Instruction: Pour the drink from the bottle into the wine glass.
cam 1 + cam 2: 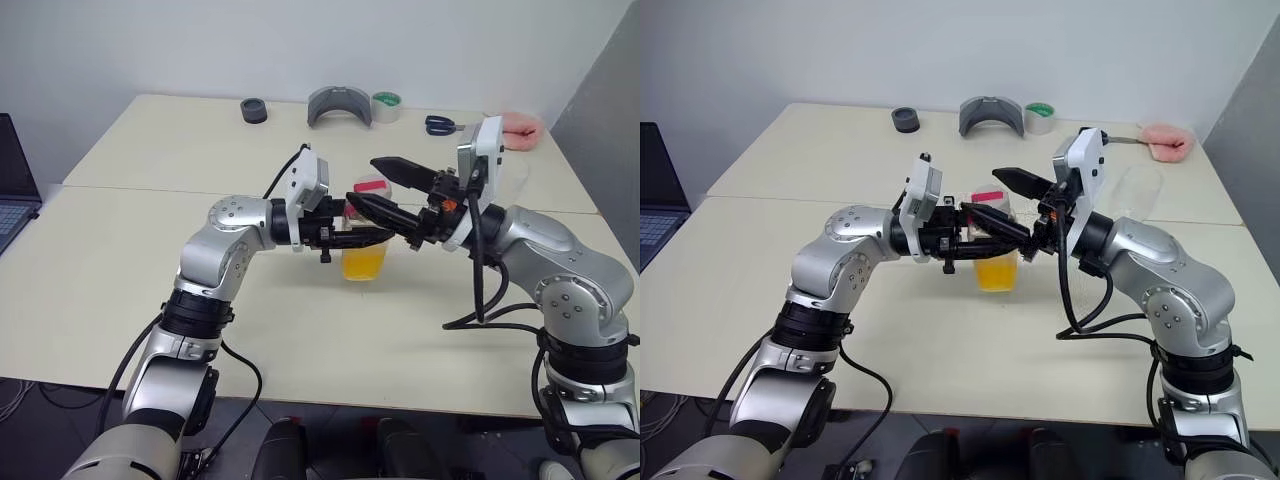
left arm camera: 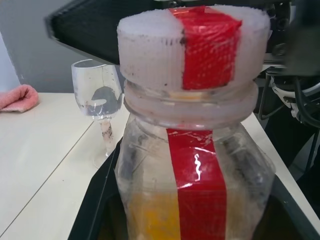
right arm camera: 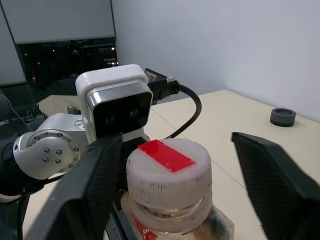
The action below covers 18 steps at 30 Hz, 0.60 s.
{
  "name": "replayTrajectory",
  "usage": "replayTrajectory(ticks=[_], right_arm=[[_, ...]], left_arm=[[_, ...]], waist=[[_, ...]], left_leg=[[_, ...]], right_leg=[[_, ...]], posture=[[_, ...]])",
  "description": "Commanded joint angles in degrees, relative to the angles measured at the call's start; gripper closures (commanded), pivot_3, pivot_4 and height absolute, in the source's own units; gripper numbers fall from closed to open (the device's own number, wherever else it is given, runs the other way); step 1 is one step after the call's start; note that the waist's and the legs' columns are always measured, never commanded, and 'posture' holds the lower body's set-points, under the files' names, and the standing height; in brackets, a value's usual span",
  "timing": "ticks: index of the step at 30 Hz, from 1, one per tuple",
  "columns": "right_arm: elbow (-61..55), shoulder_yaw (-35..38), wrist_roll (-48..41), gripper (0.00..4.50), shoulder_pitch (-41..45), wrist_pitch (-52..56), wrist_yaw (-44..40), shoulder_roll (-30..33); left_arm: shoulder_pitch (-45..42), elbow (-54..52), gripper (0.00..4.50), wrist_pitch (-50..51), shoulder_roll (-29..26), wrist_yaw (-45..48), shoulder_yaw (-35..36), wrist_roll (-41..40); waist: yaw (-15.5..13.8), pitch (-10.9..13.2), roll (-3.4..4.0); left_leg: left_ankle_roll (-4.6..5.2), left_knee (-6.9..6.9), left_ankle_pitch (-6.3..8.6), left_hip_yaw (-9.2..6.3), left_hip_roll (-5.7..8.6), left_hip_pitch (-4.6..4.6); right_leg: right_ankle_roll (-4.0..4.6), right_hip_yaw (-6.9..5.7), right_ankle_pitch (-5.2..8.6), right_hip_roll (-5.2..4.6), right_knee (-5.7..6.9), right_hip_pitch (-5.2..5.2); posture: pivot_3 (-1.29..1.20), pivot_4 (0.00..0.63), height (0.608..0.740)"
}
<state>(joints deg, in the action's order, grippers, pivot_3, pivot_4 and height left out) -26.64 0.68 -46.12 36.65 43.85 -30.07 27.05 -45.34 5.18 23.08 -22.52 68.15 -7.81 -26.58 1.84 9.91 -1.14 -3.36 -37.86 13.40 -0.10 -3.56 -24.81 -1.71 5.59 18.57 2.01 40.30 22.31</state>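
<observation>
From the head views, we see our left gripper [image 1: 368, 232] shut tight on the small clear plastic bottle [image 1: 364, 250] of orange drink [image 1: 363, 263], mid-table. In the right wrist view, our right gripper [image 3: 182, 165] stands open around the white, red-striped cap [image 3: 169, 175]. The clear stemmed wine glass [image 2: 98, 102] waits at the right. We think unscrewing comes next.

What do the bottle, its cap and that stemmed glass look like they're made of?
The bottle: probably clear plastic, slightly cloudy and scuffed, with a glossy red tape-like strip. Its cap: likely whitish, ribbed plastic with a matte, frosted look, crossed by the same red strip. The wine glass: clear and thin-stemmed with bright reflections, seemingly glass, though clear plastic can't be excluded.
</observation>
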Motion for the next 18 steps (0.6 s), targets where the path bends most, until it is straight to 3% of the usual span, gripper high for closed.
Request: replayTrajectory(ticks=[1,2,13,18], right_arm=[[-1.1,0.9,0.6,2.35,0.6,-1.8,-0.6,0.0],[-1.1,1.1,0.7,2.66,0.7,-1.8,-0.6,0.0],[-0.2,6.3,-2.0,2.67,5.3,-4.2,1.3,-2.7],[-0.1,7.5,0.7,2.67,1.7,-5.5,0.9,-0.4]], left_arm=[[-1.3,-1.2,2.66,-1.2,-0.1,0.2,1.1,-0.3],[-1.3,-1.2,2.66,-1.2,-0.1,0.2,1.0,-0.3],[-1.5,-0.6,2.66,-1.4,0.1,0.8,0.9,0.1],[-1.6,-0.6,2.66,-1.4,0.3,0.8,1.0,0.2]], waist=[[0.0,0.0,0.00],[0.0,0.0,0.00],[0.0,0.0,0.02],[0.0,0.0,0.02]], left_leg=[[0.00,0.00,0.00,0.00,0.00,0.00],[0.00,0.00,0.00,0.00,0.00,0.00],[0.00,0.01,0.00,-0.01,0.00,0.00],[0.00,0.01,0.00,0.00,0.00,0.00]], right_leg=[[0.00,0.00,0.00,0.00,0.00,0.00],[0.00,0.00,0.00,0.00,0.00,0.00],[0.00,-0.02,0.00,0.00,0.01,-0.01],[0.00,-0.01,0.00,0.00,0.01,0.00]], posture=[[0.00,0.150,0.740],[0.00,0.150,0.740],[0.00,0.150,0.740],[0.00,0.150,0.740]])
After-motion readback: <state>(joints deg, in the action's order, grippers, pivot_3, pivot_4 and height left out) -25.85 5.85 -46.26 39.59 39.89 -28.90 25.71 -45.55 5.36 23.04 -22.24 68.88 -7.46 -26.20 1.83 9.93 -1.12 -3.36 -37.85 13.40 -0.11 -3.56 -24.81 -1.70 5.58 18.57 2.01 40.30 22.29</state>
